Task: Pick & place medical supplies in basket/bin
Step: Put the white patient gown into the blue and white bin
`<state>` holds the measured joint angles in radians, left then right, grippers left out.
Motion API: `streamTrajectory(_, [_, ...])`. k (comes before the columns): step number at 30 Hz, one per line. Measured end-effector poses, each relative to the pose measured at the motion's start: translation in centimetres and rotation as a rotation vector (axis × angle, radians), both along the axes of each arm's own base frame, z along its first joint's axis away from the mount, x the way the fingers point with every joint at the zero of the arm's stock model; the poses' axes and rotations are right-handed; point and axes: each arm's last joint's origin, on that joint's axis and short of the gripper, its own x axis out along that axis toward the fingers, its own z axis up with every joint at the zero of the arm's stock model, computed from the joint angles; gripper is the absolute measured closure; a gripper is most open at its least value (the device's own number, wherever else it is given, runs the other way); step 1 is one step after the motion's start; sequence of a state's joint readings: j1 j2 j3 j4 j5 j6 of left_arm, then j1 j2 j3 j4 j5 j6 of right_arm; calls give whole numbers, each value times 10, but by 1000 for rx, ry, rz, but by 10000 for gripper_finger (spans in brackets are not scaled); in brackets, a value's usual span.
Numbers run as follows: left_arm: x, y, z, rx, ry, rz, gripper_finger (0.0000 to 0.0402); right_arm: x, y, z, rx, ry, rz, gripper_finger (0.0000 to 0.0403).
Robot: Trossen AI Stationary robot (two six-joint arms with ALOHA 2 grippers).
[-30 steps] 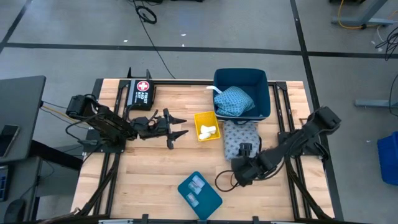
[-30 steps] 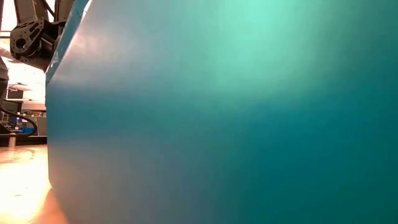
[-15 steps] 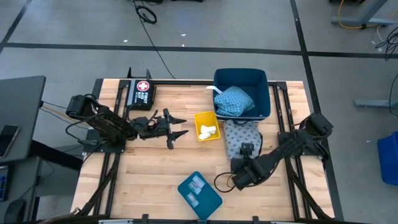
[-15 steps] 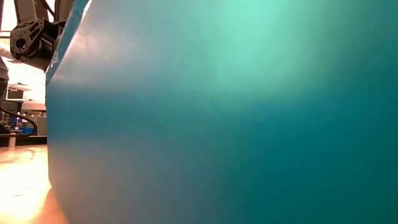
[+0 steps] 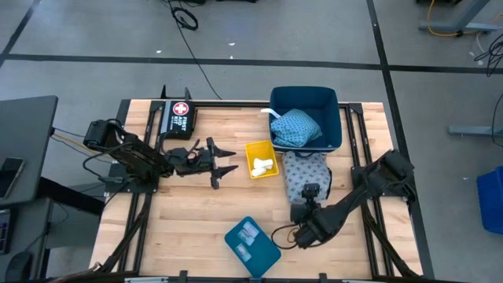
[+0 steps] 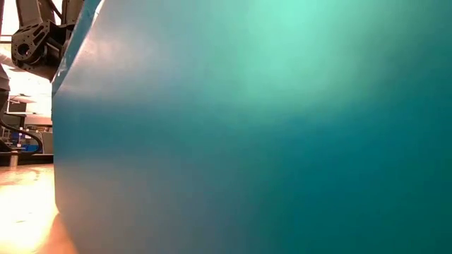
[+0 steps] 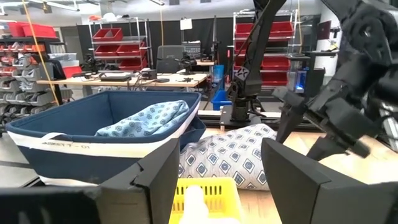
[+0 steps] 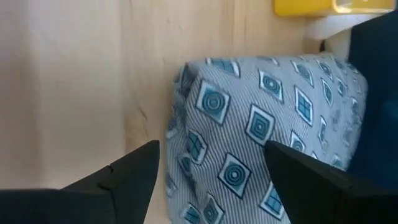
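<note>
The grey-blue patterned pad [image 5: 303, 170] lies flat on the table beside the navy basket [image 5: 334, 134], which holds the blue pad [image 5: 296, 126]. My right gripper [image 5: 311, 193] is open over the grey-blue pad's near edge; in the right wrist view its fingers [image 8: 134, 168] stand to either side of the pad's corner [image 8: 205, 106], above it. White rolls [image 5: 263, 164] lie in the yellow bin [image 5: 253, 151]. Clear packets [image 5: 249, 231] rest on the teal tray [image 5: 263, 251]. My left gripper [image 5: 228, 159] waits open, left of the yellow bin.
A black case with a red-and-white cross [image 5: 178, 116] lies at the far left of the table. A dark cable loop [image 5: 281, 232] hangs by my right wrist. The teal tray's wall [image 6: 247, 127] blocks nearly all of the low view. Bare wood shows in the near-left part.
My right arm has drawn its wrist and elbow toward the table's near edge and a little left, while its fingers have stayed at the grey-blue pad's near edge. The pad has not moved.
</note>
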<state>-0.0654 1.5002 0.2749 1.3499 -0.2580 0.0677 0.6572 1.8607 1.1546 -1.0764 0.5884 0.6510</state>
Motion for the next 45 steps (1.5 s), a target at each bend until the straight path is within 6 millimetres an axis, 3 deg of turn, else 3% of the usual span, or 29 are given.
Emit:
streamTrajectory(10, [0, 0, 0, 0, 0, -1, 189, -2, 3, -43, -189, 133, 26, 103])
streamTrajectory(18, [0, 0, 0, -3, -1, -4, 189, -5, 4, -50, -217, -6, -111, 112])
streamTrajectory(24, [0, 0, 0, -6, -2, -8, 189, -4, 3, -51, -210, -42, -172, 191])
streamTrajectory(32, [0, -1, 0, -14, -3, -24, 189, -1, 0, -52, -159, -17, -217, 374])
streamTrajectory(40, [0, -1, 0, -15, -4, -33, 189, -5, 6, -50, -151, -47, -236, 387])
streamTrajectory(45, [0, -1, 0, -15, -3, -33, 189, -1, 23, -34, -161, -112, -222, 387])
